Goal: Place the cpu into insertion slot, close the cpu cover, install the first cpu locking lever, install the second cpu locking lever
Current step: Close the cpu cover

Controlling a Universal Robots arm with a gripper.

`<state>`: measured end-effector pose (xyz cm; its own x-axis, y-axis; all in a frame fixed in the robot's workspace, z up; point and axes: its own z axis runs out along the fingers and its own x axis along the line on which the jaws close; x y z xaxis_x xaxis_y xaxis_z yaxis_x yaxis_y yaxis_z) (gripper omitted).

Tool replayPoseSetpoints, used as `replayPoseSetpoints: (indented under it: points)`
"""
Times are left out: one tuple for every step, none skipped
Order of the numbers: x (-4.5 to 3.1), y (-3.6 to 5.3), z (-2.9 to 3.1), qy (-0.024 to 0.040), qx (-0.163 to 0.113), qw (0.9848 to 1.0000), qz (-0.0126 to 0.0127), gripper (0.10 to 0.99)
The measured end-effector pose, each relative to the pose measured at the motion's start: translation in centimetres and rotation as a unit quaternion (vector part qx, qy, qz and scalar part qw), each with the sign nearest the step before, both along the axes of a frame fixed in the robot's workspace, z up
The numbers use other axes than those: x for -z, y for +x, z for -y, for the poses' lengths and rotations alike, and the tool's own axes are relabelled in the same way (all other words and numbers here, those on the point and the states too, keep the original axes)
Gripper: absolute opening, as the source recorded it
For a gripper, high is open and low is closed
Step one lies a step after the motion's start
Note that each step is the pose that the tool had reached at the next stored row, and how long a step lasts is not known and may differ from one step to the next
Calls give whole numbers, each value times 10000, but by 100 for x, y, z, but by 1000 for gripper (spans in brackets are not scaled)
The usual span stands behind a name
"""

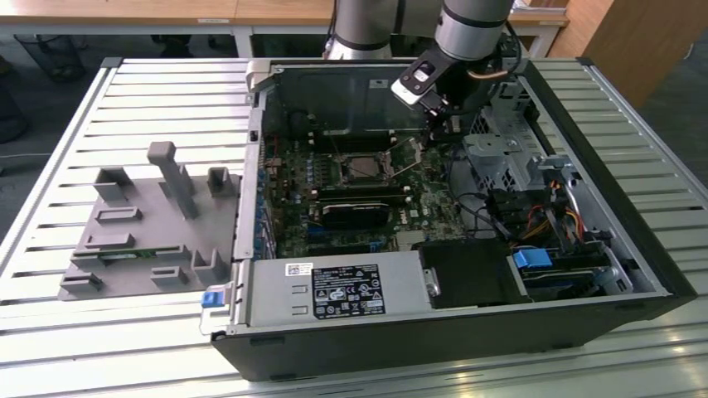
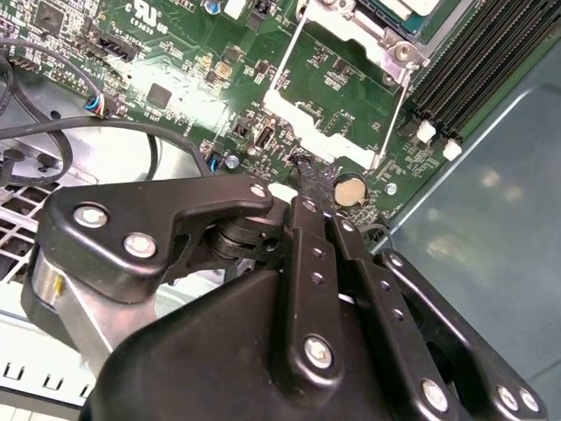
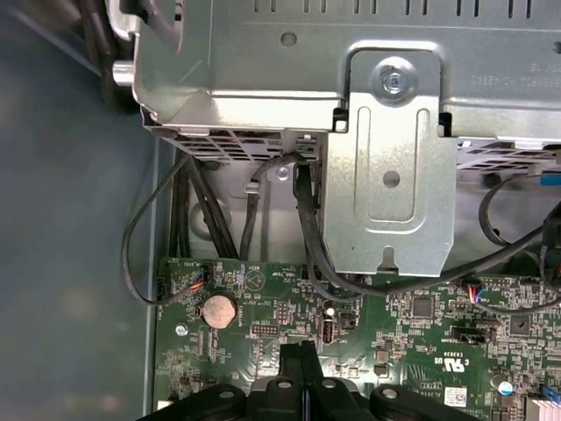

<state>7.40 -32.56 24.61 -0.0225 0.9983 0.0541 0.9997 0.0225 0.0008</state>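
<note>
The insertion slot (image 1: 363,168) sits mid-motherboard inside the open computer case. In the second wrist view the silver cpu cover (image 2: 351,39) stands open beside it, and a pale strip in the slot looks like the cpu (image 2: 410,7), mostly cut off. Two thin wire locking levers (image 2: 282,66) (image 2: 394,118) angle away from the socket. My gripper (image 1: 439,133) hangs over the board on the exterior view's right of the slot. Its black fingers (image 2: 307,203) (image 3: 302,351) are pressed together with nothing between them, just above the board near a coin battery (image 2: 349,189).
A silver drive cage (image 3: 386,175) with black cables under it stands close by. Long black memory slots (image 1: 354,199) lie beside the socket, and a power supply (image 1: 337,290) fills the case's near side. A grey fixture (image 1: 144,224) rests on the slatted table.
</note>
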Motion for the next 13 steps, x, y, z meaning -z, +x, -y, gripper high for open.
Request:
replayPoseSetpoints:
  points:
    - [4,3,0,0,0,10000,-5,106]
    - [8,5,-1,-1,0,10000,-10,106]
    - [13,8,-2,0,0,10000,-15,106]
    - [18,11,-3,0,0,10000,-21,106]
    - [22,15,-4,-1,0,10000,-26,106]
    - [27,18,-5,0,0,10000,-32,106]
    - [31,21,-6,0,0,10000,-37,106]
    - [36,24,-7,-1,0,10000,-42,106]
    - [41,26,-8,-1,0,10000,-47,106]
    - [46,29,-8,0,0,10000,-52,106]
    - [51,31,-9,-1,0,10000,-57,106]
    - [56,33,-10,0,0,10000,-62,106]
    - [62,35,-11,-1,0,10000,-66,106]
